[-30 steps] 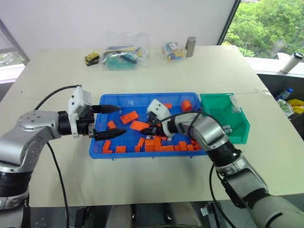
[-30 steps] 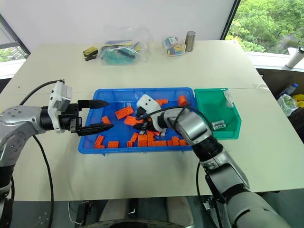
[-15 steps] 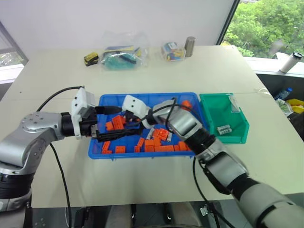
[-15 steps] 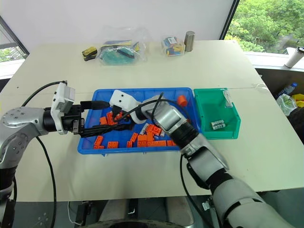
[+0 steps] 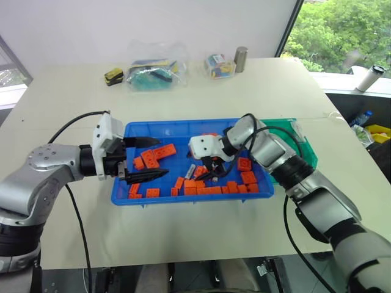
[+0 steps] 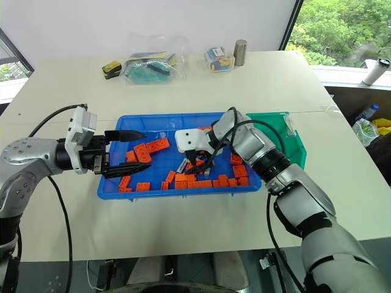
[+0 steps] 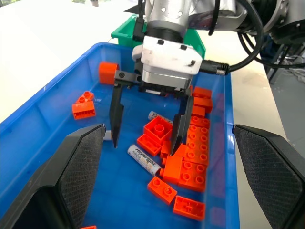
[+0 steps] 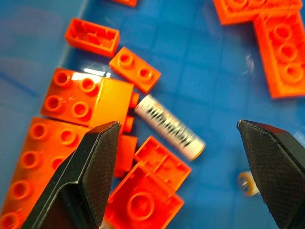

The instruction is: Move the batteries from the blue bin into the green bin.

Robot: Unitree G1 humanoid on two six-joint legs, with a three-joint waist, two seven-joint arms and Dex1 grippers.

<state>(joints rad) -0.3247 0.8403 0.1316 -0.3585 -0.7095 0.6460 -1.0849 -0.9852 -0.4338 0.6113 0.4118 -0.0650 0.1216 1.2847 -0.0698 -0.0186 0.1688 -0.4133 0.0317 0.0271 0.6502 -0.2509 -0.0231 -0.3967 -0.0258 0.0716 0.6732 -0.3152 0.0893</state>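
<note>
Nearest us, our right gripper (image 7: 145, 129) hangs over the middle of the blue bin (image 5: 241, 126), fingers pointing down and spread wide with nothing between them. Directly below the gap lies a battery (image 8: 169, 126) flat on the bin floor, crowded on one side by the orange bricks (image 8: 90, 93) and free on the other. In the right wrist view its long axis runs on a slant across the gap, neither square to the line between the two fingers nor along it, so we judge that a small roll of the wrist is needed for the pads to meet its curved sides. A second battery (image 7: 161, 117) lies partly hidden by bricks just behind the first, and another's end (image 7: 108, 135) pokes out near one fingertip.

Our left gripper (image 5: 143, 158) hovers open and empty over the bin's left end, well apart from these batteries, so the right arm is the nearer one.

Farther right, just beside the blue bin, stands the green bin (image 6: 285, 126), partly hidden by the right arm.
</note>
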